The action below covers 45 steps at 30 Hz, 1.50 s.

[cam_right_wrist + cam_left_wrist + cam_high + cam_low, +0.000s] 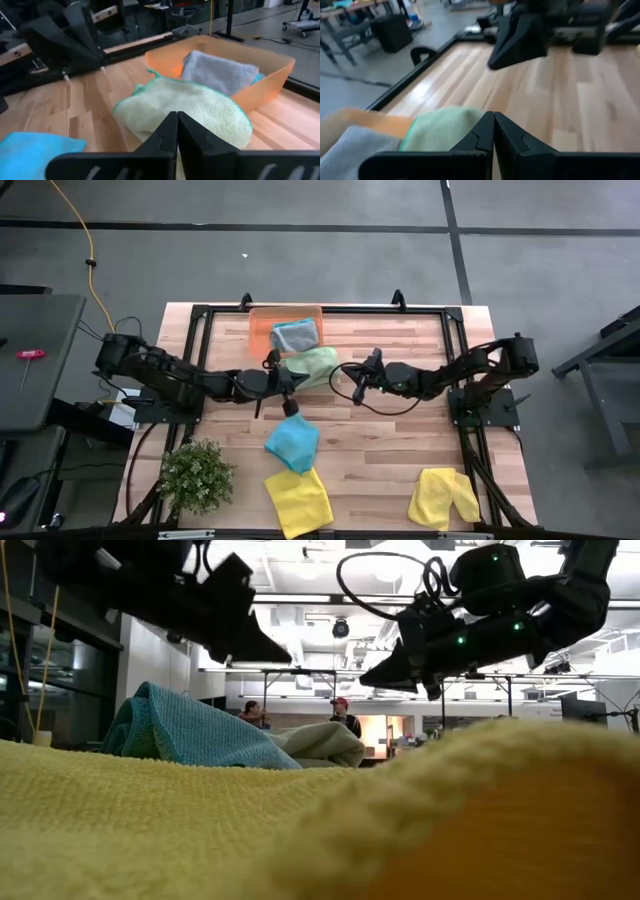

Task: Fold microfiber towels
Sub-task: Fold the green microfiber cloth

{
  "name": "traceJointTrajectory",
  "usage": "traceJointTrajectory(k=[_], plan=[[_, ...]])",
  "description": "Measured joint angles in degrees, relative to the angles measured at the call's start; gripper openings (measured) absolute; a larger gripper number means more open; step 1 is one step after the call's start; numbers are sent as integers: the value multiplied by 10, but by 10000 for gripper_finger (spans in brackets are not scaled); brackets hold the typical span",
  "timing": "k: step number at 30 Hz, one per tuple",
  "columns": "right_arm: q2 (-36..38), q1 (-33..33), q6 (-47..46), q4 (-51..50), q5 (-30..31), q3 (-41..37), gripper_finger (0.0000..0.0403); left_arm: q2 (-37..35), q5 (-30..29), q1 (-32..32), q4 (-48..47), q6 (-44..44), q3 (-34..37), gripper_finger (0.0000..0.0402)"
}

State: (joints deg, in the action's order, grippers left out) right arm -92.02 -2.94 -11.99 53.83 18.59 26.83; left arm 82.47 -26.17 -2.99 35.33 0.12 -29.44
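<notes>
A folded light green towel [315, 365] [185, 107] lies on the table against the near side of the orange tray [262, 328]. A folded grey towel [295, 335] [220, 70] lies in the tray. My left gripper [296, 383] [493, 120] is shut and empty at the green towel's left. My right gripper [348, 378] [177, 120] is shut and empty at its right. In the low view both hang above the table, clear of the cloth. A teal-blue towel [292, 442] and two yellow towels [298, 500] [443, 498] lie nearer the front edge.
A small bushy green plant [195, 475] stands at the front left corner. Black frame rails [200, 315] run around the table top. Bare wood [400, 445] lies between the teal-blue towel and the right yellow towel. People [340, 715] show far off in the room beyond.
</notes>
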Motion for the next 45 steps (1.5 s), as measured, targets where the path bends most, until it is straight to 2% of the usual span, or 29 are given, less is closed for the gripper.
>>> traceJointTrajectory(k=[8, 11, 17, 21, 26, 29, 33, 38, 42, 45], plan=[[-89, -11, -21, 77, -3, 8, 0, 57, 9, -24, 13, -14, -1, 0], [-127, -20, -27, 94, -22, 35, 0, 84, 30, -35, 18, -21, 0, 0], [-198, -32, -21, 90, -41, 115, 0, 145, 17, -56, 22, -46, 0, 0], [-204, -38, -8, 81, -36, 130, 0, 163, 30, -62, 19, -60, 0, 0], [-202, -48, -4, 35, 8, 129, 0, 189, 56, -58, 19, -73, 0, 0], [-202, -56, -17, -36, 2, 138, 0, 209, 77, -58, 21, -81, 0, 0], [-202, -52, -21, -98, -21, 138, 0, 224, 75, -58, 27, -88, -2, 0], [-199, -42, -39, -145, -11, 121, 0, 224, 114, -58, 25, -77, -2, 0], [-198, -38, -67, -144, -19, 104, 0, 213, 159, -58, -3, -49, -2, 0], [-198, -30, -85, -142, -5, 95, 0, 192, 167, -58, -37, -44, -1, 0]])
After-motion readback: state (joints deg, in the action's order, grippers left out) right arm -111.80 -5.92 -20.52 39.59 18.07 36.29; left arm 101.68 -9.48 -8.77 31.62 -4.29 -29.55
